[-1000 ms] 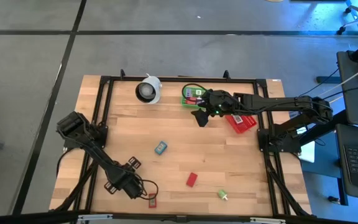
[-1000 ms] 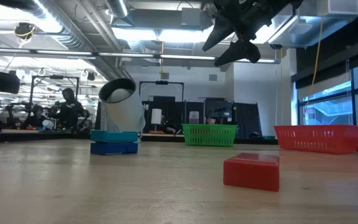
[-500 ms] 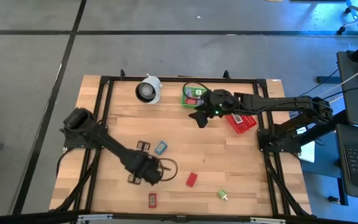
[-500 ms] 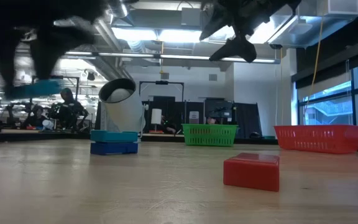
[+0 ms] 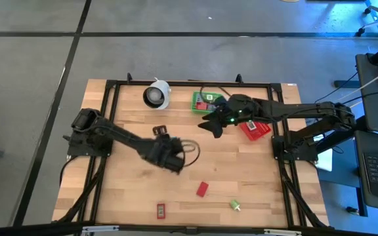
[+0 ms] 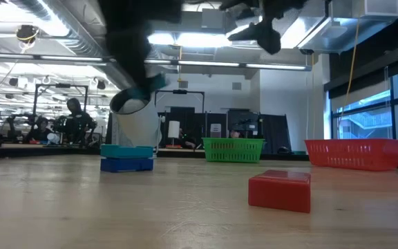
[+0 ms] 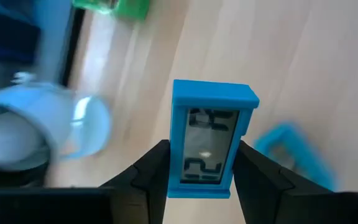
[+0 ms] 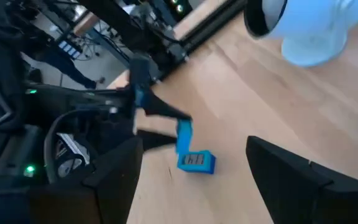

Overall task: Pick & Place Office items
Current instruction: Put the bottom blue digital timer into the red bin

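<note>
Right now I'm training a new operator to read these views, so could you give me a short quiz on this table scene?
1. True or false: the left hand grips a blue piece with a display.
2. Which one stands nearest the white roll? A: red basket. B: green basket. C: red block.
3. Fill in: the right hand hovers above the table with its fingers ____.

Key: 1 true; 2 B; 3 open.

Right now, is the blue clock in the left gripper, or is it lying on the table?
In the gripper. The left gripper is shut on the blue clock, with its fingers on both sides, above the table.
</note>
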Robot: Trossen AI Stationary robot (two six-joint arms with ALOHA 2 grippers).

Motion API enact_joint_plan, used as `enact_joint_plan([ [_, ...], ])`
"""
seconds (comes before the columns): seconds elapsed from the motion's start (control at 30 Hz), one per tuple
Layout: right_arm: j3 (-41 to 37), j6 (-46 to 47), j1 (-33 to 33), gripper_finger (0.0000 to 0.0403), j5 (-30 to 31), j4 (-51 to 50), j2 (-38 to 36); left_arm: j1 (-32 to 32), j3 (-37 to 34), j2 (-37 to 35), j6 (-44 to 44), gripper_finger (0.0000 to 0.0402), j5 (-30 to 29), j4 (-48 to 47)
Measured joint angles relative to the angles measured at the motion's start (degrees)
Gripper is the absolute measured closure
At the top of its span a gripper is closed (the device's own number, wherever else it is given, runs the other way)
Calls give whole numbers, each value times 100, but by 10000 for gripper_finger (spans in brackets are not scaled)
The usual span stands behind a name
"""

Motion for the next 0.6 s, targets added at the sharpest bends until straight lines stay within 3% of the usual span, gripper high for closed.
enact_joint_plan([
  [0.23,0,-623,2,115,-22,-42,-847,391,742,-2,147,260,131,1582],
  [0.4,0,-1228,2,115,-553,-254,-1448,355,1633,-7,-108,260,-51,2079],
  [0.6,0,-2343,2,115,-424,-249,-1820,190,2522,-11,1267,259,-617,1960],
])
